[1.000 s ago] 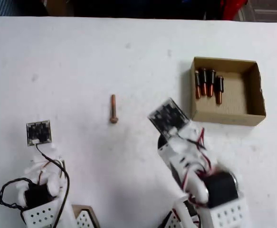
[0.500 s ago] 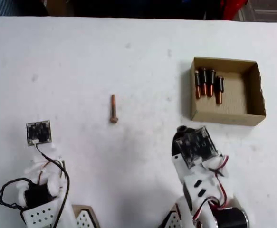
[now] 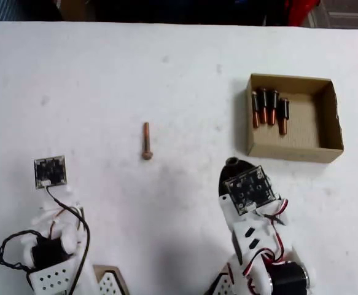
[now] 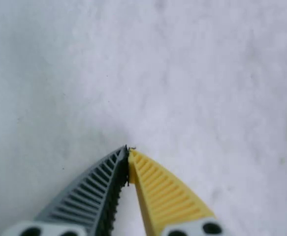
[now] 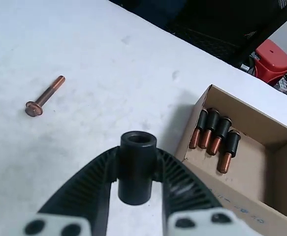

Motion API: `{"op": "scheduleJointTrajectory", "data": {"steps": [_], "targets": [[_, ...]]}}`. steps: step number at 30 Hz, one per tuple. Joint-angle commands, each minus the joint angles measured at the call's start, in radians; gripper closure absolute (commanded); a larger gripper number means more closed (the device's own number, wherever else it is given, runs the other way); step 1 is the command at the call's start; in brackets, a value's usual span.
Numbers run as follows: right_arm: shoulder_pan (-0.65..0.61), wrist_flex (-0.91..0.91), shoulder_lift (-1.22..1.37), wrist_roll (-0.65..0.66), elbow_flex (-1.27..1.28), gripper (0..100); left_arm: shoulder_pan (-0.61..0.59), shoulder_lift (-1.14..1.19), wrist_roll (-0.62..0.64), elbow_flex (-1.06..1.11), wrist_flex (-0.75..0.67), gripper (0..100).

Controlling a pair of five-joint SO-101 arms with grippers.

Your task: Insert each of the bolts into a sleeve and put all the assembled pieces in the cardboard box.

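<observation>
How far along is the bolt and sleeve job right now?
Done: four assembled pieces lie in the cardboard box. In hand: the right gripper is shut on a black sleeve. Left to do: one bare bolt lies on the table, to be fitted into a sleeve and boxed. The left gripper is shut and empty.

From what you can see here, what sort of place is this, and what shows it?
Likely a robotics test bench: a white table, the right pincer holding a sleeve, and a box of sleeved bolts.
</observation>
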Motion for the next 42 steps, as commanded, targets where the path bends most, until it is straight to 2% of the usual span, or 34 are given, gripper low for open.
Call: {"op": "scheduleJointTrajectory", "data": {"steps": [1, 10, 18, 21, 24, 34, 42], "targets": [[0.012, -0.022, 0.004, -0.084, -0.003, 98.2, -0.007, -0.007, -0.008, -0.002, 0.003, 98], [0.047, -0.084, 0.004, -0.117, 0.129, 98.2, -0.002, -0.007, -0.008, -0.002, -0.003, 98], [0.122, -0.219, 0.004, -0.118, 0.292, 98.2, -0.001, -0.007, -0.008, -0.002, -0.129, 98], [0.145, -0.231, 0.004, -0.187, 0.316, 98.2, 0.008, -0.007, -0.051, -0.002, -0.135, 98], [0.151, -0.231, 0.004, -0.256, 0.318, 98.2, 0.059, -0.007, -0.141, -0.006, -0.104, 98], [0.151, -0.229, 0.004, -0.264, 0.342, 98.2, 0.14, -0.002, -0.146, -0.221, 0.049, 98], [0.142, -0.231, 0.004, -0.264, 0.361, 98.2, 0.213, -0.001, -0.14, -0.305, 0.052, 98]]}}
